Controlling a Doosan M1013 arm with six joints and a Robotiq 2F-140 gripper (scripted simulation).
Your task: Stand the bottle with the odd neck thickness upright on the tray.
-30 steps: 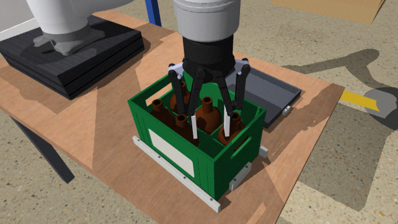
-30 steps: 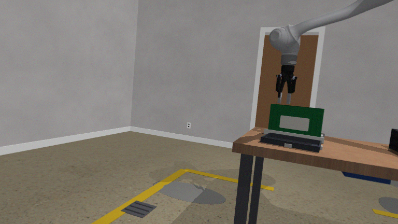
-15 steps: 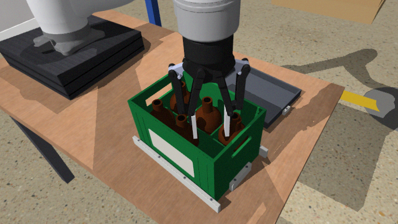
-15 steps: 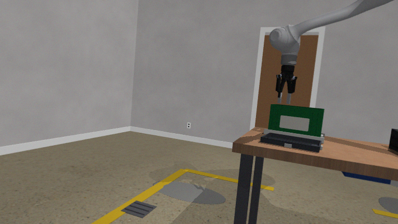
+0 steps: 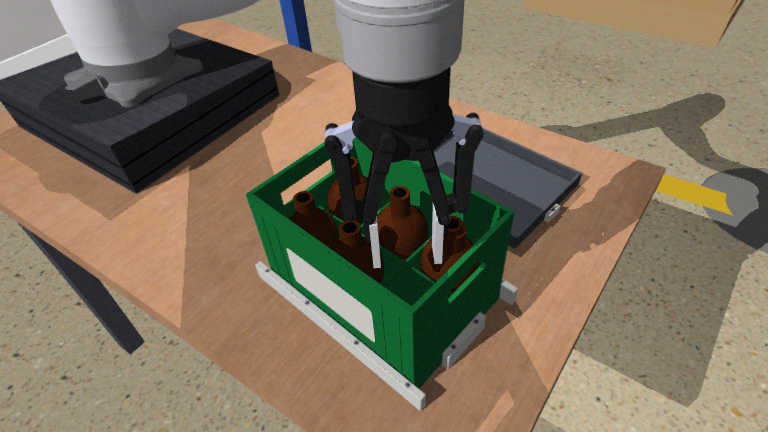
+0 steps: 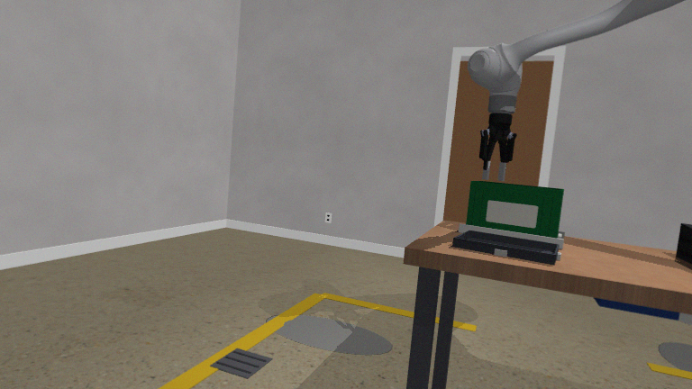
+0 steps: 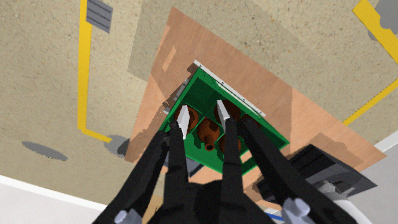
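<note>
A black two-finger end effector with white pads hangs point-down over a green plastic crate that stands on a wooden worktop. Its fingers are partly spread and hold nothing; in the exterior view their tips sit just above the crate's rim. Five brown round-bellied bottles stand upright in the crate's compartments: the middle bottle shows between the two white pads in the top view, a front bottle lies just beside the left-hand pad, a right bottle stands behind the right-hand pad, a left bottle stands near the crate's far-left wall, and a back bottle is partly hidden behind the finger links. Which neck differs cannot be told from these views. A dark grey shallow tray lies flat on the worktop just beside the crate's far side, with no bottle in it. White rails border the crate's foot. The arm's black base block sits well apart on the worktop.
</note>
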